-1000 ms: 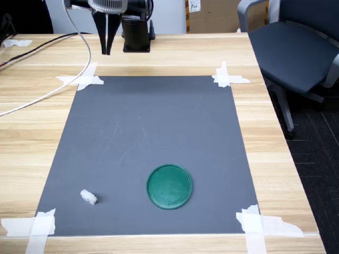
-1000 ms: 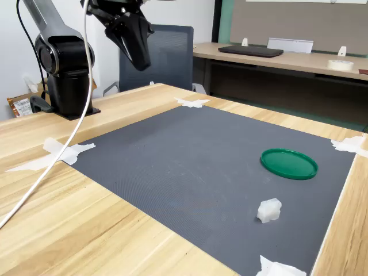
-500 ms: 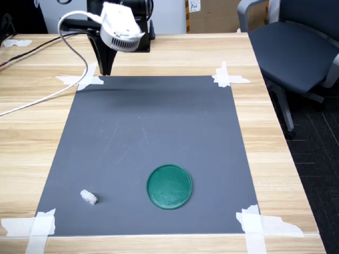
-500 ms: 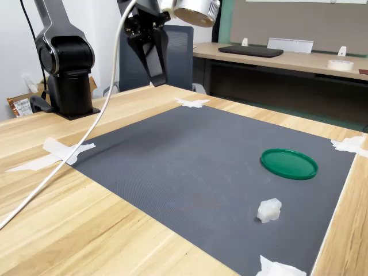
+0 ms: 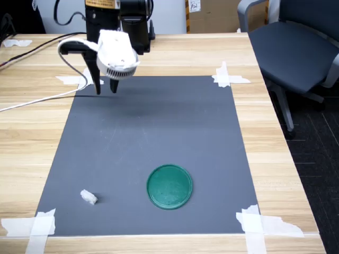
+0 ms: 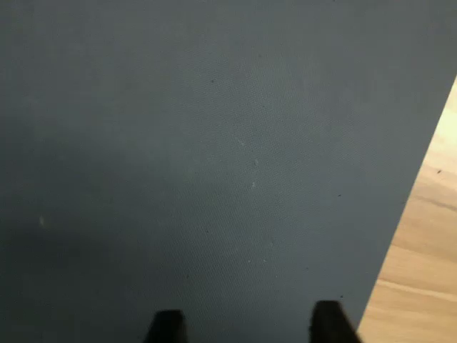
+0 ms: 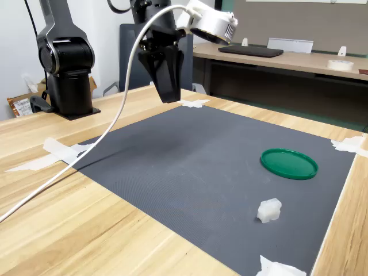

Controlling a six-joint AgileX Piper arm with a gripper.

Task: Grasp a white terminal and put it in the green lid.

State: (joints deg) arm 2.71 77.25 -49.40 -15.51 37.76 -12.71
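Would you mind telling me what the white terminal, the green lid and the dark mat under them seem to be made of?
The white terminal looks like translucent moulded plastic: milky, blocky, faintly glossy. The green lid seems to be smooth hard plastic, evenly dark green with a raised rim and a slight sheen. The grey mat appears matte and finely textured, perhaps rubber or foam; the exact material is uncertain.

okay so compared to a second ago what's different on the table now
The gripper has come forward and down from near the arm's base to above the far corner of the grey mat, fingers apart, holding nothing. The white terminal and green lid have not moved.
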